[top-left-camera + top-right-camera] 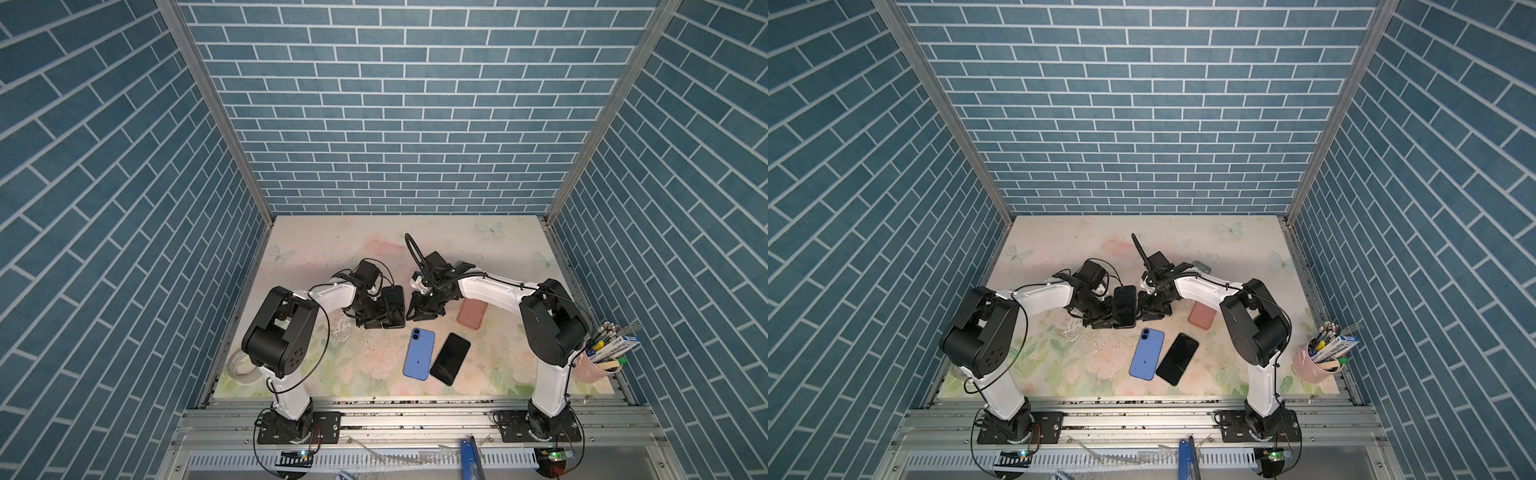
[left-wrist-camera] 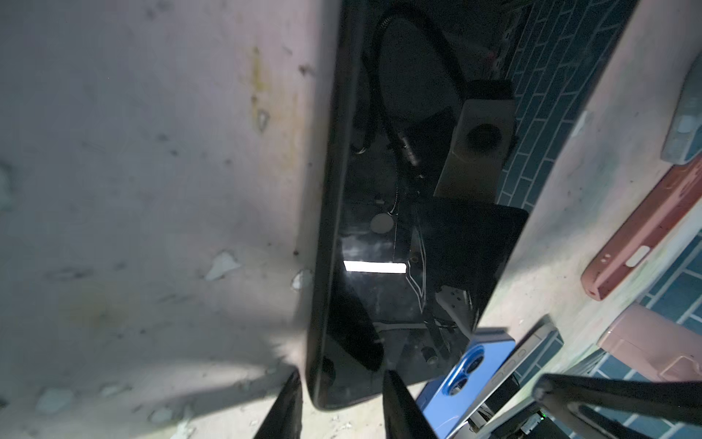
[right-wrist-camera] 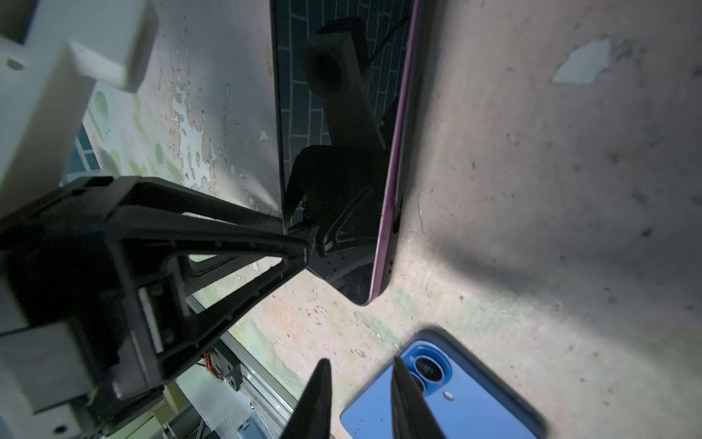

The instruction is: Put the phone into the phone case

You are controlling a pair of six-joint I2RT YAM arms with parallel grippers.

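Blue brick-pattern walls (image 1: 407, 124) are closing in the desk (image 1: 332, 245) on the left, right and far sides. A pale floral mat is covering the desk, and its print is flaking away left of centre. A tape roll (image 1: 241, 368) is lying at the near left corner, half hidden by the left arm, and a pink cup (image 1: 592, 370) of pens is standing at the near right.

Mid-desk, the phone (image 1: 393, 304) is sitting between the two arms with its screen facing up. Nearer, a blue phone (image 1: 419, 353) is lying back up, with a black phone (image 1: 450, 358) just beside it on the right. A pink case (image 1: 472, 313) is lying right of the phone, partly hidden by the right arm.

The wrist views are showing what the top views are not. In the left wrist view the left gripper (image 2: 342, 397) is holding its jaws part open at the phone's near end — one finger against the edge, the other over the glass. The right wrist view is showing a purple rim along one long edge of the phone. It is also showing the right gripper (image 3: 361, 384) hanging over the mat by the blue phone, its jaws released — apart, with nothing between them. A small grey thing (image 1: 1200, 265) is peeking out beyond the right arm in a top view, and the left wrist view is catching it too.
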